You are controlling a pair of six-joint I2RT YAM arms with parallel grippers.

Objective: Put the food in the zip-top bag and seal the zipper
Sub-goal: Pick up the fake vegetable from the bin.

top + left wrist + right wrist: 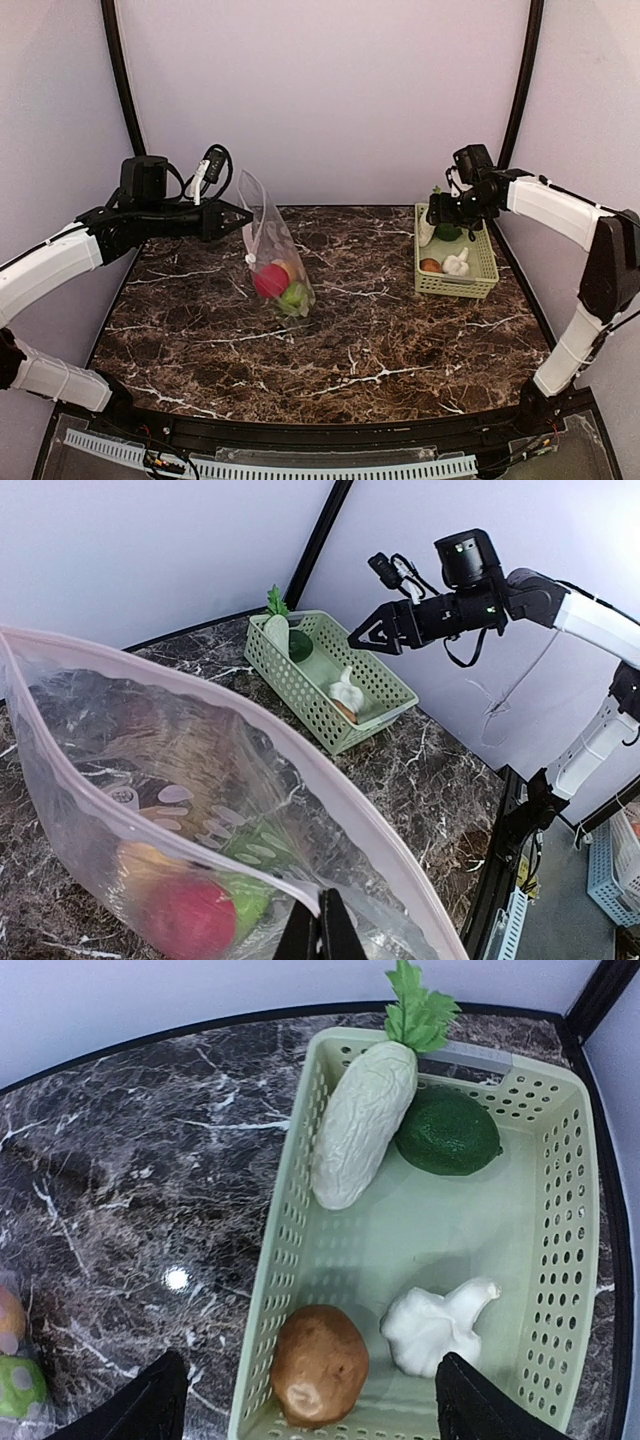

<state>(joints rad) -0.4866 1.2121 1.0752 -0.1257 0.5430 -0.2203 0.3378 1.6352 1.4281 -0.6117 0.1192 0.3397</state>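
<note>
My left gripper is shut on the top edge of the clear zip-top bag and holds it upright; in its wrist view the fingers pinch the whitish-pink zipper and the mouth gapes. Inside lie a red apple, a green apple and an orange. My right gripper is open and empty above the pale green basket. The basket holds a white radish, a dark green piece, a brown piece and a garlic.
The dark marble table has a raised black rim. Pale walls and black posts close in the back and sides. The basket stands at the right rear, close to the table's right edge.
</note>
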